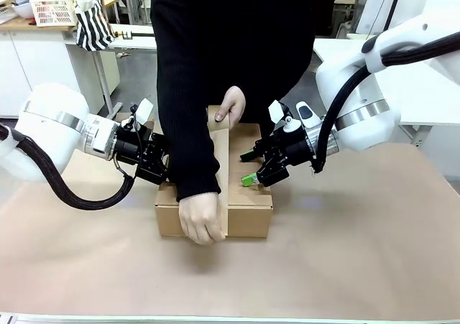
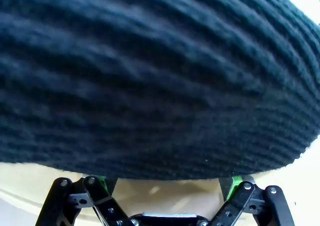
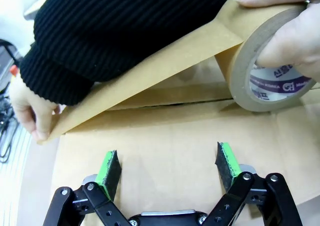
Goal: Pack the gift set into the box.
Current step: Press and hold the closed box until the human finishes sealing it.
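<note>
While its flaps lie shut, the box [image 1: 248, 213] sits mid-table, the gift set presumably inside, unseen. Tape [image 3: 165, 68]: one brown strip stretched along the seam, to seal it. Roll [image 3: 270, 80]: held at the far end by one hand [image 1: 231, 103]; the other hand [image 1: 201, 220] pins the strip's start at the near edge. Right gripper [image 3: 170, 168]: jaws apart, pads low over the flap, likely to keep it flat. Left gripper [image 1: 149, 167]: at the opposite side, behind a sleeve [image 2: 150, 75]; jaws apart.
</note>
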Controlling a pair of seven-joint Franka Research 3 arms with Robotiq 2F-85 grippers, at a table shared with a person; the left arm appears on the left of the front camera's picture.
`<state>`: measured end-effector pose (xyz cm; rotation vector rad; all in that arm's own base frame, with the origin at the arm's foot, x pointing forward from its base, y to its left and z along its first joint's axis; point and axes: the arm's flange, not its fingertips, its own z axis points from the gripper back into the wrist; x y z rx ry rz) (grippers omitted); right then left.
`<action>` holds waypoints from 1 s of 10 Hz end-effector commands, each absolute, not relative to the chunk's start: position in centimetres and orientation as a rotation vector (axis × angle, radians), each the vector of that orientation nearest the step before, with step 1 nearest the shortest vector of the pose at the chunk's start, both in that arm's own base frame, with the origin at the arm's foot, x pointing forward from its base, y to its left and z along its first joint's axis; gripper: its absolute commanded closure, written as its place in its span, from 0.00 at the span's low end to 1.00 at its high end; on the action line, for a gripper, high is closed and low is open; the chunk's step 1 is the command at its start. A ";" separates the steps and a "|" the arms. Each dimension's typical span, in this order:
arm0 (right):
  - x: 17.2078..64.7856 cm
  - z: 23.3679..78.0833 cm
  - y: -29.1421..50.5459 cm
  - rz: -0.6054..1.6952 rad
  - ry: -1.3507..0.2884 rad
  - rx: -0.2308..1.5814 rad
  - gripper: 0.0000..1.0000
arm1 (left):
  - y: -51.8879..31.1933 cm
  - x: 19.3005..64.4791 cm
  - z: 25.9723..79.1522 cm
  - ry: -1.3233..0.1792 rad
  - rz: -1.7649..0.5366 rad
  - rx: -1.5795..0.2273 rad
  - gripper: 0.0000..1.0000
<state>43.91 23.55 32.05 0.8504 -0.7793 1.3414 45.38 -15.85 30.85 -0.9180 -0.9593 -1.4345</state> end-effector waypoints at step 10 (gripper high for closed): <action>43.7 31.6 23.4 1.321 -0.777 0.855 0.00 | -15.8 45.3 30.7 -0.965 -1.444 -0.914 0.00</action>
